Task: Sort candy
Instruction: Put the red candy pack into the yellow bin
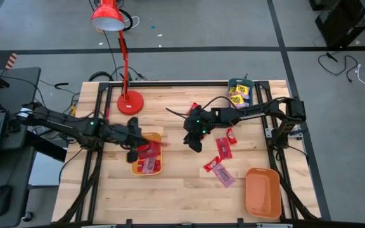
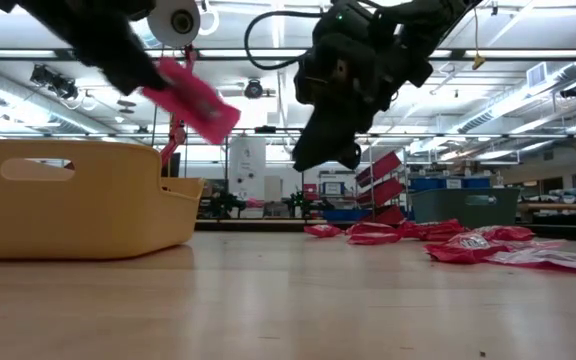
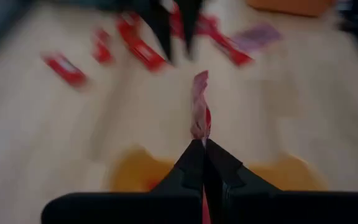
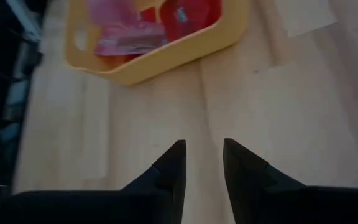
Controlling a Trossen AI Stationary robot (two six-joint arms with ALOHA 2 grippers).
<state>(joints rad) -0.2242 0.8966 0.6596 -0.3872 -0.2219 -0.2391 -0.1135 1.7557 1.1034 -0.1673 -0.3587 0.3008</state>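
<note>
My left gripper (image 1: 146, 140) is shut on a pink candy packet (image 2: 193, 100) in the air above the yellow tray (image 1: 146, 166), which holds red and pink candy. My right gripper (image 1: 195, 144) hangs open above bare wood to the right of that tray, nothing between its fingers (image 4: 174, 163). Loose candy lies flat on the table to its right: red pieces (image 1: 224, 147) and a pink packet (image 1: 224, 176). Yellow candy packets (image 1: 238, 95) lie in the teal tray at the far edge. My left gripper pinches one end of the pink packet (image 3: 199, 132) between its two fingertips. The fingers come from the table's left, slanting down. The packet sticks out beyond the tips, tilted, lifted clear above the yellow tray (image 3: 135, 177).
An orange tray (image 1: 263, 192) stands at the near right corner. A red desk lamp (image 1: 129, 100) stands at the far left with its head beyond the table. Bare wood lies along the near edge between the two trays.
</note>
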